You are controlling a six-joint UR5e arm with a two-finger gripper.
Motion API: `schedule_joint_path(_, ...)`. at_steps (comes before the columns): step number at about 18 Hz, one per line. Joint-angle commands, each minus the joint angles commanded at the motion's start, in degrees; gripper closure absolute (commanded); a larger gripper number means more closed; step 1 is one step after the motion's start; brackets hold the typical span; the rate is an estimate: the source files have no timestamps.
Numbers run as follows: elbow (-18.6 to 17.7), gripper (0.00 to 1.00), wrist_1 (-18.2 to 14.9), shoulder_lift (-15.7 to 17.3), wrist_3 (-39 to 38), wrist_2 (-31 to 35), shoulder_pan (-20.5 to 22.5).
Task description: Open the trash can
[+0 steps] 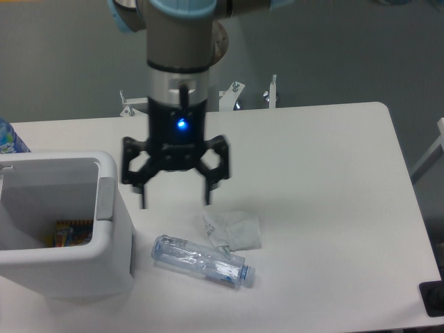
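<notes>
White tabletop (326,180) fills most of your view, with grey floor behind it. Your trash can (66,229) sits at the front left corner of that tabletop, a boxy white plastic bin with rounded corners. Its mouth is uncovered: you can look straight down into it and see something coloured lying at the bottom. A grey push tab (105,198) sits on the right-hand rim. No lid lies across the opening, so by the look of things the opening step is done.

Judging from its build, the bin is stiff, smooth plastic and probably light for its bulk, so a sideways shove could slide it across the slick tabletop. If you must work it again, press downward on the tab, not against the wall; the thick rim is too wide and slippery to pinch well.

Your hand (175,182) hangs just right of the bin, clear of the rim, fingers (142,187) spread wide and pointing down, holding nothing. A blue light glows on its wrist.

Below the hand lies a crumpled white wrapper (232,230), and touching its front edge a crushed clear bottle (202,260), on its side, near the bin's right wall but apart from it.
</notes>
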Motion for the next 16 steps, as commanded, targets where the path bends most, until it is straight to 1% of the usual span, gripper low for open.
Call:
schedule_joint_path(1, 0.2, 0.00, -1.0, 0.2, 2.3, 0.1, 1.1)
schedule_joint_path(3, 0.2, 0.00, -4.7, 1.2, 9.6, 0.1, 3.3)
schedule_joint_path(6, -0.3, 0.00, -9.6, 2.1, 24.3, 0.2, 6.0)
schedule_joint_path(9, -1.5, 0.00, -12.3, 3.0, 35.3, 1.1, 9.1)
schedule_joint_path(11, -3.2, 0.00, -12.3, 3.6, 39.2, 3.4, 10.5)
schedule_joint_path(13, -5.0, 0.00, -11.8, 4.6, 41.1, 4.9, 11.6)
schedule_joint_path(16, -5.4, 0.00, -12.3, 4.9, 45.1, 5.0, 14.2)
